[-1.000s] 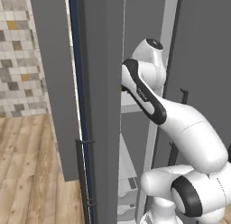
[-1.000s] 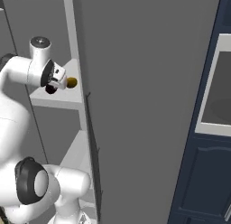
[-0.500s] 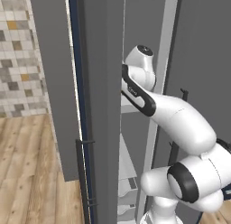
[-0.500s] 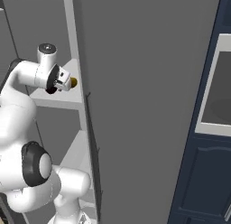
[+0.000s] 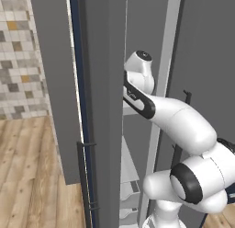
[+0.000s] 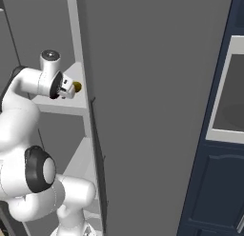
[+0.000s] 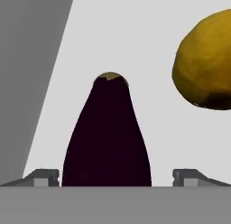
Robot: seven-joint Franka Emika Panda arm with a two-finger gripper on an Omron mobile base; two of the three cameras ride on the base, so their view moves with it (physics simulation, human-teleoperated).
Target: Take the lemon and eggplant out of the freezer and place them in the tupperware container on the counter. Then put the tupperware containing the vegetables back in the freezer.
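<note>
A: How does the pincer (image 7: 115, 177) stand?
B: Spread wide, gripping nothing; the eggplant (image 7: 107, 137) sits right between its two tips (image 7: 43, 177), on the white shelf (image 7: 149, 83) inside the freezer (image 6: 143, 111)

A: And the lemon?
B: The lemon (image 7: 205, 60) lies just beyond the eggplant and off to one side of it, on the same shelf; from the right base view it shows (image 6: 76, 86) just past the hand, near the shelf's right side
</note>
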